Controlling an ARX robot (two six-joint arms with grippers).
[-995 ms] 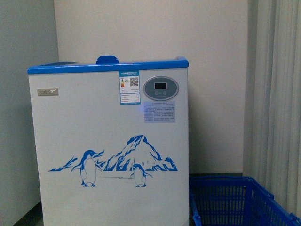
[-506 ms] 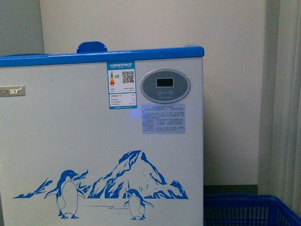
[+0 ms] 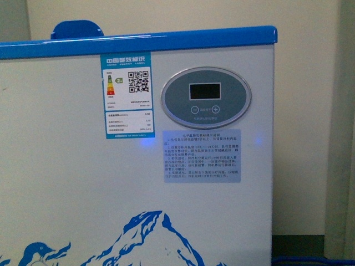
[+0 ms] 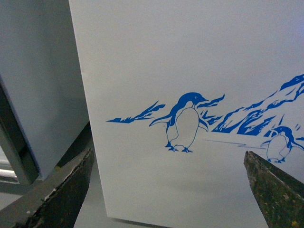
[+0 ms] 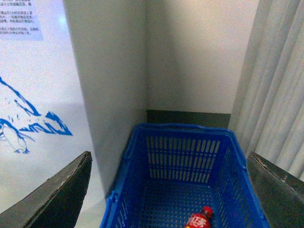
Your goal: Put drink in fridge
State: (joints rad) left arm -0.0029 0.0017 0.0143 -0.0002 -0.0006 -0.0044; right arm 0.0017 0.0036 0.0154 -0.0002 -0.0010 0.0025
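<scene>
The fridge (image 3: 66, 183), a white chest freezer with a blue top rim and penguin-and-mountain print, fills the front view; its lid is out of sight above the rim. The left wrist view shows its front panel (image 4: 199, 57) close up. My left gripper (image 4: 168, 190) is open and empty, facing that panel. The drink (image 5: 199, 220), a red-capped bottle with a red label, lies on the bottom of a blue mesh crate (image 5: 180, 156) beside the fridge. My right gripper (image 5: 168, 190) is open and empty, above the crate.
A grey oval control panel (image 3: 206, 98) and energy label (image 3: 126, 95) sit on the fridge front. A grey cabinet (image 4: 38, 95) stands close on the fridge's left. Curtains (image 5: 280, 80) hang right of the crate, with a wall behind.
The front view has closed in on the fridge and shifted right; the fridge now fills the frame and the blue crate has dropped nearly out of the front view.
</scene>
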